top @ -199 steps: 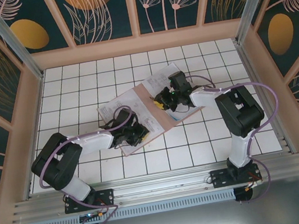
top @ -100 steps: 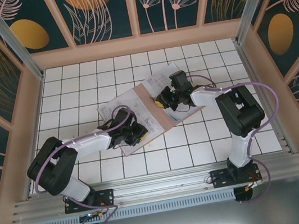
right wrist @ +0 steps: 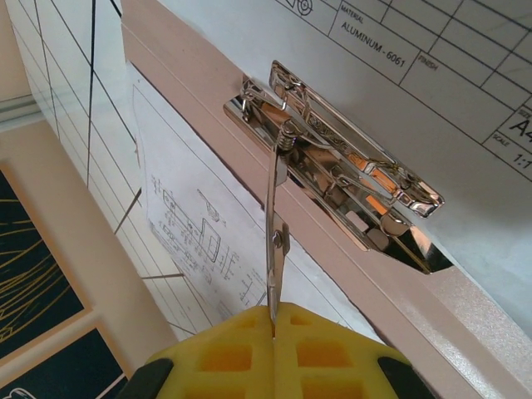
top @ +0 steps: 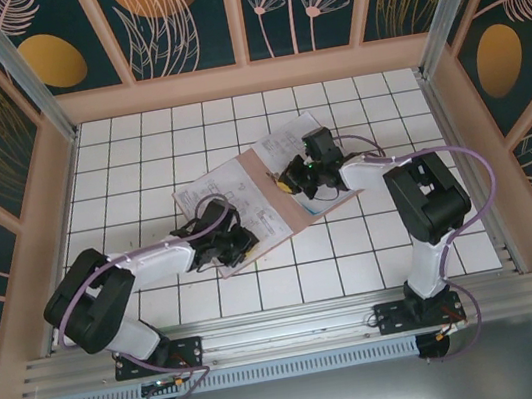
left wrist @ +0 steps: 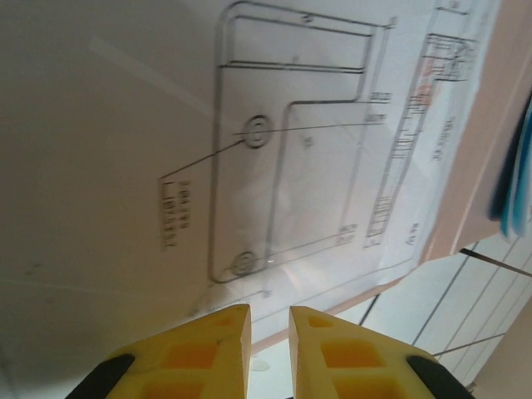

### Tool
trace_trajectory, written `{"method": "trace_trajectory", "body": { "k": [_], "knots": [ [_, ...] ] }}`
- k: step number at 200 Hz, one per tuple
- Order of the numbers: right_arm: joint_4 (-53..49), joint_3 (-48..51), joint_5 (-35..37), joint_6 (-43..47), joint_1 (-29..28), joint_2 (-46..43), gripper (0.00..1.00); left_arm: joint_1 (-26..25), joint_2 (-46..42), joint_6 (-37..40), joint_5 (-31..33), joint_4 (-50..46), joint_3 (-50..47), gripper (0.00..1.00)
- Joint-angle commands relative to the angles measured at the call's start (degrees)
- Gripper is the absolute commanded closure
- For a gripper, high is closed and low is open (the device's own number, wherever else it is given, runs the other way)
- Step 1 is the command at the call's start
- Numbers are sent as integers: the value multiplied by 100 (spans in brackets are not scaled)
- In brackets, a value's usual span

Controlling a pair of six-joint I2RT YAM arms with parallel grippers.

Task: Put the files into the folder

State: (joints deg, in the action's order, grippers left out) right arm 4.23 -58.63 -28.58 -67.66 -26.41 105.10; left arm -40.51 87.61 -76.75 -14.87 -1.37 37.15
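The right pincer [right wrist: 273, 312] is seen closed on the raised lever [right wrist: 273, 224] of the metal clip [right wrist: 332, 179], presumably so that the clip may be worked to hold sheets in the folder [right wrist: 179, 58] on the counter [top: 138, 159], while the left pincer [left wrist: 268, 320], jaws narrowly parted, is poised at the edge of the white printed sheet [left wrist: 291, 166] laid across the folder.

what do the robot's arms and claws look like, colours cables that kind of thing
The left arm and right arm both have bulky black joint housings joined by white links. A thin purple cable loops loosely along each one. The left claw and right claw each have two blocky yellow fingers with recessed square pockets and black outer corners.
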Motion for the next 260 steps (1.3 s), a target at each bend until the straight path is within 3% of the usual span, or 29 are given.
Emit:
{"method": "trace_trajectory", "body": {
  "k": [1,127,260],
  "knots": [
    [20,187,19,54,73,-10,96,21,-198,-4,106,-215,-167,79],
    [300,1269,219,226,229,-25,100,70,-479,-380,169,-4,-778,81],
    [-441,1065,273,738,442,363,100,116,-767,-1062,311,235,-1393,85]
  ]
}}
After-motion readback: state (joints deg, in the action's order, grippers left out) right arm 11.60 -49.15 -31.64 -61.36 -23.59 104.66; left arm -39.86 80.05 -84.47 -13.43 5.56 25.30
